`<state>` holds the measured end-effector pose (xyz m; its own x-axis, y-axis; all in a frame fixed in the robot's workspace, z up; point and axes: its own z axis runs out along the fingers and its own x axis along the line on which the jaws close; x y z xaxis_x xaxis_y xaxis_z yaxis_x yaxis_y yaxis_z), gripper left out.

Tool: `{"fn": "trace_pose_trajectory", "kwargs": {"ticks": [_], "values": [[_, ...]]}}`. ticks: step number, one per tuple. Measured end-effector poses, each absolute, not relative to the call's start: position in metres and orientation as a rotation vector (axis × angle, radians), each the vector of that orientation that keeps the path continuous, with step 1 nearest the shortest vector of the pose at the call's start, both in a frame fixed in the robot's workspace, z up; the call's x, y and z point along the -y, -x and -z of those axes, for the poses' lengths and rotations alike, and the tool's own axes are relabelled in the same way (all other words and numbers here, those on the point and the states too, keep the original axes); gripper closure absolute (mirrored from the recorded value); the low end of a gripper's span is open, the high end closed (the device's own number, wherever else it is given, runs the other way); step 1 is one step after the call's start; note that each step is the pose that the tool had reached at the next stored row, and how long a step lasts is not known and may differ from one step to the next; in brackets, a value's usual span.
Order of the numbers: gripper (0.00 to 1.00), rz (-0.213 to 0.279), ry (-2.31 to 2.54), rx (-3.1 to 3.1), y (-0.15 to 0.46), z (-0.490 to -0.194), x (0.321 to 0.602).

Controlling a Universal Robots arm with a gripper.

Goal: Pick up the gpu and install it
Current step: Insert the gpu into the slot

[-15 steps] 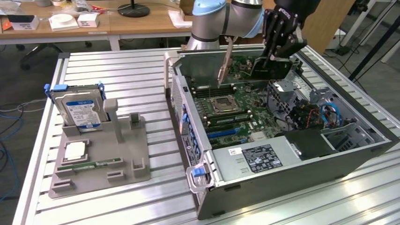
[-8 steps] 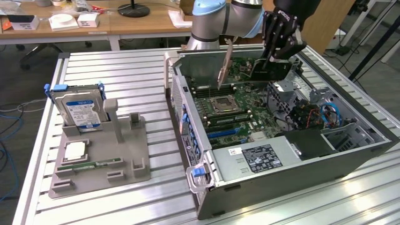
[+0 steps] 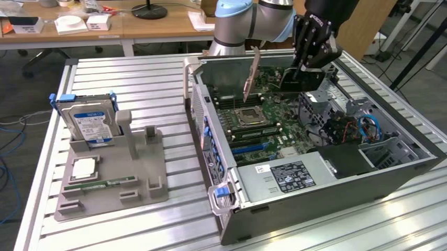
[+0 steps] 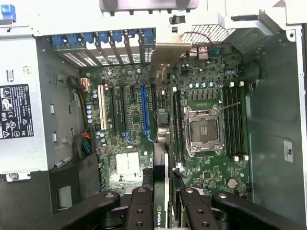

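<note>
The gpu [image 3: 279, 86] is held up on its edge inside the open computer case [image 3: 335, 178], near the back wall. The gripper [image 3: 311, 65] comes down from above and is clamped on it, with fingers pressed on both flat sides of the card. The silver end piece [image 3: 250, 78] of the card hangs at the end toward the exterior view's left. The card stands over the big green board [image 3: 258, 130] on the floor of the case. It cannot be told if its low edge touches the board.

In the wrist view, the gpu [image 4: 162, 143] looks like a thin line, seen from its top edge. The black fingers [image 4: 139, 211] of the gripper [image 4: 163, 211] sit on each side of it. The card lies between a long blue slot [image 4: 143, 108] and the square silver chip socket [image 4: 204, 129]. A white slot [image 4: 101, 108] is farther off, past the blue one.

The case lies on its side on a ribbed metal table [image 3: 140, 78]. Beside it, at the exterior view's left, is a gray holder [image 3: 140, 172]. A silver hard drive [image 3: 87, 123] with a blue label stands upright in the holder. A thin green memory stick [image 3: 104, 184] stands on its long edge in it.
</note>
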<state>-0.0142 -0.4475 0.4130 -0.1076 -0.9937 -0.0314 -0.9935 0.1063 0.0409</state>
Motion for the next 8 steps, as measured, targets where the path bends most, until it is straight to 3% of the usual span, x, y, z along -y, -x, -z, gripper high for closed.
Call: {"fn": "trace_pose_trajectory", "kwargs": {"ticks": [8], "values": [[0.74, 0.075, -2.099, 2.337, 0.0141, -0.4110, 0.4471]]}}
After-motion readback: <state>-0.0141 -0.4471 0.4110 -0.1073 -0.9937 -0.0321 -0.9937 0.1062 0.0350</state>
